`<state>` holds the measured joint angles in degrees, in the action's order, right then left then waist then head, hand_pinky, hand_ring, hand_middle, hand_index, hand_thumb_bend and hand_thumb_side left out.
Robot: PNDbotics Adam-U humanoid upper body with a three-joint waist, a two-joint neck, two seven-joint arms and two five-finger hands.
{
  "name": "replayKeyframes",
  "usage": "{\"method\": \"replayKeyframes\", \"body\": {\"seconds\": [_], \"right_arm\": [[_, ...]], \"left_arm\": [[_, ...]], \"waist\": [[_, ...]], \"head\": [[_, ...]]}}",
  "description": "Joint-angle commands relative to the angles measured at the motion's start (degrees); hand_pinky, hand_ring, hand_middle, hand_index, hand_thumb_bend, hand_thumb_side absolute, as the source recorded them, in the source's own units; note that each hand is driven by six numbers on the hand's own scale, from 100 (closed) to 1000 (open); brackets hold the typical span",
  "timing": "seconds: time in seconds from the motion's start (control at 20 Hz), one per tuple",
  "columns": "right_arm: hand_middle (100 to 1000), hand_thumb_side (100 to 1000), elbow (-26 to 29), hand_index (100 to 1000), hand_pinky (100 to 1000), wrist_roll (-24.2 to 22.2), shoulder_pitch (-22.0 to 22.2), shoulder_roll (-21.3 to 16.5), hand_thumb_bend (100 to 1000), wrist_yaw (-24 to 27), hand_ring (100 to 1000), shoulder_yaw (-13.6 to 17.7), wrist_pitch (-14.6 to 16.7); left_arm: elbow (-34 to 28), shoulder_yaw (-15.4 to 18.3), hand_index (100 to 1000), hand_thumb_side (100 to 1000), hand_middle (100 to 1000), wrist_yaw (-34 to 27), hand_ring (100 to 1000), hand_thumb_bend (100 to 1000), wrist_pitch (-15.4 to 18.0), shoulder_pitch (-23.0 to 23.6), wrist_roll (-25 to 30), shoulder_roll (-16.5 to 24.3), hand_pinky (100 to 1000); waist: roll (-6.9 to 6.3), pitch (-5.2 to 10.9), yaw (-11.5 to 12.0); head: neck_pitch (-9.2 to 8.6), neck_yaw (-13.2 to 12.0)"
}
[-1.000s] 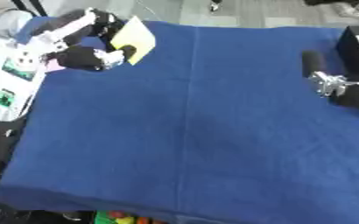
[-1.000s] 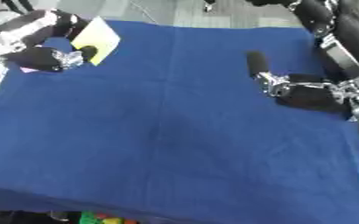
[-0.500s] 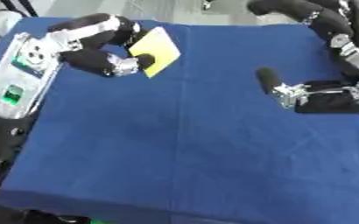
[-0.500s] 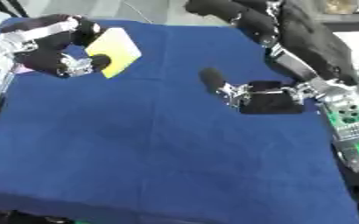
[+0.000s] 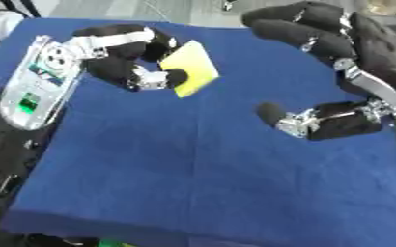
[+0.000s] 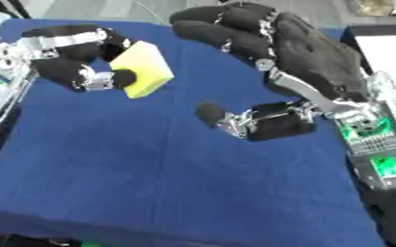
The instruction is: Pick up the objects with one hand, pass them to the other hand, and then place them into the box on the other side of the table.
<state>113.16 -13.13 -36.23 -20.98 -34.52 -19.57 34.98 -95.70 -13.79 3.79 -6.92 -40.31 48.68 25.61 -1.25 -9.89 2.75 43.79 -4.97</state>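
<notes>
A flat yellow block, like a sponge [image 5: 191, 68], is held above the blue table at the upper left. My left hand [image 5: 125, 57] is shut on it, with fingers behind it and the thumb [image 5: 173, 77] on its near face. My right hand [image 6: 273, 50] comes in from the right, open, its fingers spread above and its thumb [image 6: 211, 113] stretched out low toward the left. A gap of blue cloth lies between the right thumb and the block. Part of a box shows at the upper right, past my right hand.
A blue cloth [image 5: 184, 164] covers the table, with its front edge near the bottom. My left forearm with a green light [image 5: 31, 91] lies along the table's left side. The right forearm's green panel [image 6: 372, 140] sits at the right.
Both hands have moved toward the table's middle and toward each other. The left hand carried the yellow block rightward; the right hand swung in from the right edge, fingers spread.
</notes>
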Motion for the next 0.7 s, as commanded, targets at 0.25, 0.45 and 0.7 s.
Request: {"method": "replayKeyframes", "body": {"seconds": [0.25,0.45,0.7], "right_arm": [[915,225,0.0,990,821,-0.3,-1.5,0.2,261,0.1,842,-1.2,1.4],[915,226,0.2,988,815,-0.3,-1.9,0.3,277,0.5,835,-1.6,1.7],[911,227,0.5,986,808,-0.4,-2.2,0.4,281,0.9,822,-2.1,1.9]], "left_arm": [[-2.5,-1.8,646,564,397,0.9,455,100,1.9,-2.3,1.6,1.0,677],[-3.5,-3.1,647,549,399,2.1,457,100,3.6,-2.9,1.2,1.1,679],[-4.1,-4.5,647,539,400,3.0,458,100,4.8,-3.8,1.1,0.9,679]], "waist": [[0.02,0.84,0.0],[0.0,0.87,0.0],[0.02,0.95,0.1]], "head": [[0.32,0.4],[0.32,0.5],[0.32,0.6]]}}
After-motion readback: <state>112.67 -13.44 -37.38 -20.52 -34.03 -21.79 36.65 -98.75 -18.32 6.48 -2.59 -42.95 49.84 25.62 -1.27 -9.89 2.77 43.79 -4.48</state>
